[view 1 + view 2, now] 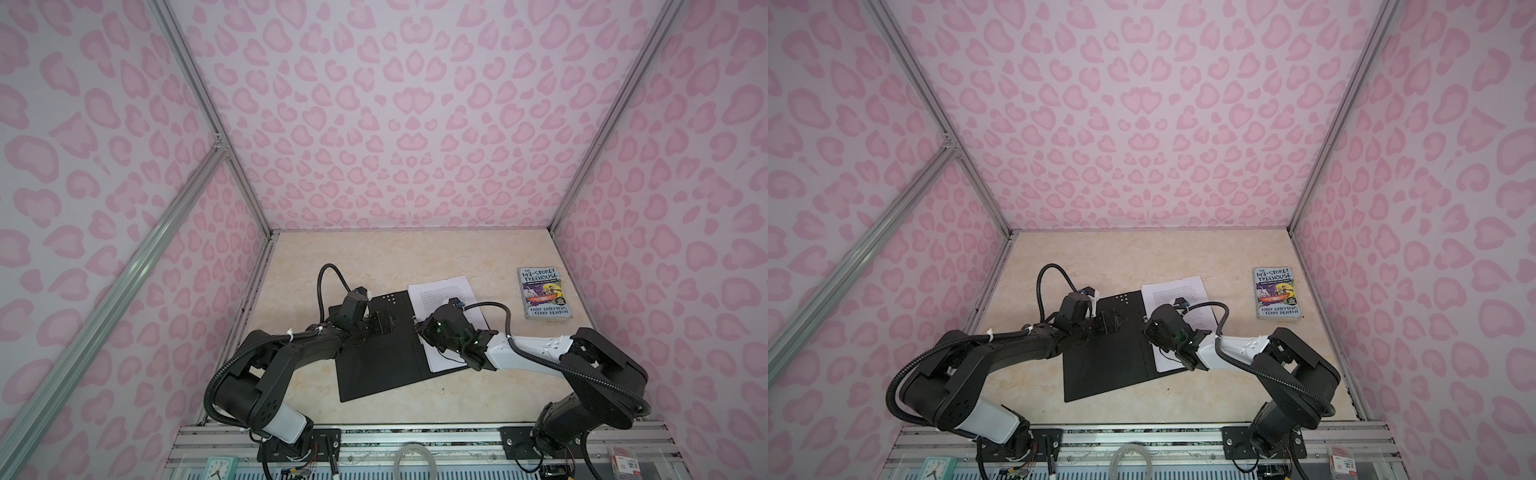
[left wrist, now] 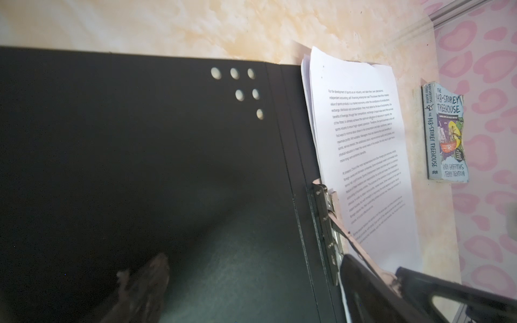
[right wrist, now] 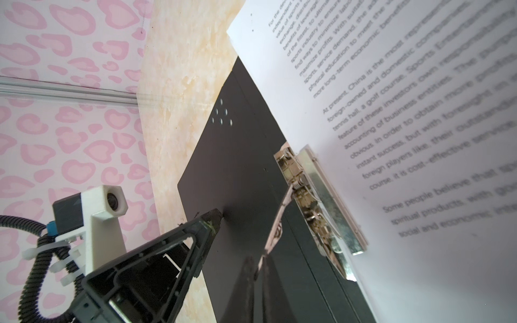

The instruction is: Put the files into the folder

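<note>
Cream marble-patterned tabletop (image 1: 374,257), folder (image 1: 374,361) lying open and flat on it, black inside up, printed white sheets (image 1: 436,291) stacked on the folder's right half and overhanging its far edge, "143-Storey Treehouse" paperback (image 1: 544,293) flat, face up, well right of the folder.

We record one paperback, "The 143-Storey Treehouse" (image 1: 544,293), lying flat and cover up at the right of the frame. The same paperback (image 1: 1278,293) appears in both top views. In the left wrist view the book (image 2: 446,131) also shows its spine, which carries the title.

It rests on a cream marbled tabletop (image 1: 374,257). Walls (image 1: 374,104) in pink leopard print enclose three sides, and aluminium profiles (image 1: 104,299) brace them. An aluminium rail (image 1: 415,434) runs along the bottom of the frame.

Below the rail we note:
- a mint-green clock (image 1: 216,469) at lower left;
- a whitish ring (image 1: 413,447) at centre, apparently a tape roll;
- a small red-labelled box (image 1: 623,463) at lower right, its print unreadable.
</note>
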